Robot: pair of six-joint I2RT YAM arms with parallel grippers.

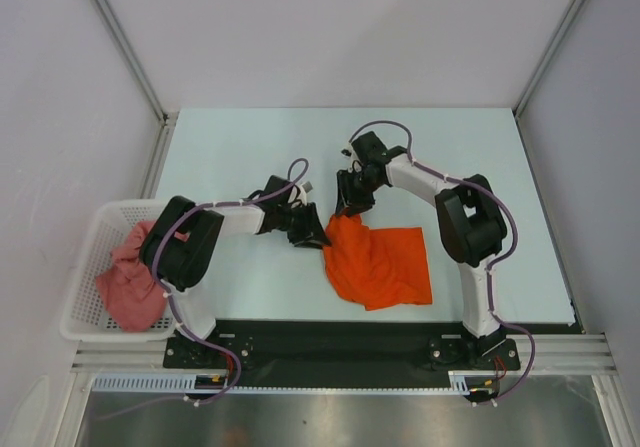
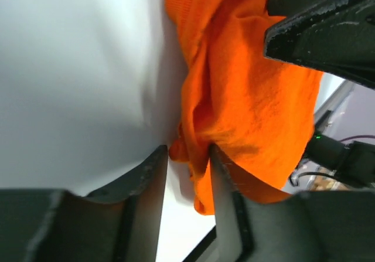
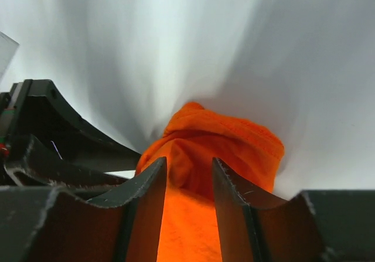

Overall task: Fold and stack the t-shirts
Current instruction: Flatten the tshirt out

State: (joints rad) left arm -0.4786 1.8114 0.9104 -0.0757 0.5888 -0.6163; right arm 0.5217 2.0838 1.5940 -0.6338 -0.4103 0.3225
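the orange t-shirt [image 1: 380,262] lay on the table [image 1: 250,157] between the two arms, rumpled and uneven, no neat fold to it yet. both arms were down at its far left corner. the left gripper [image 2: 188,152] stood narrow, with a bunch of orange edge between its closing fingers. the right gripper [image 3: 189,162], just beside it, was narrow too, straddling a ridge of the same cloth that filled its gap. the pink t-shirt [image 1: 130,282] sat heaped in the white basket [image 1: 95,229] at the table's left edge, well apart from the orange one, with neither arm on it. by my reckoning it was early going: no shirt folded flat, nothing stacked. left to do: finish folding the orange one, lift the pink one out, fold it, and set one on the other.
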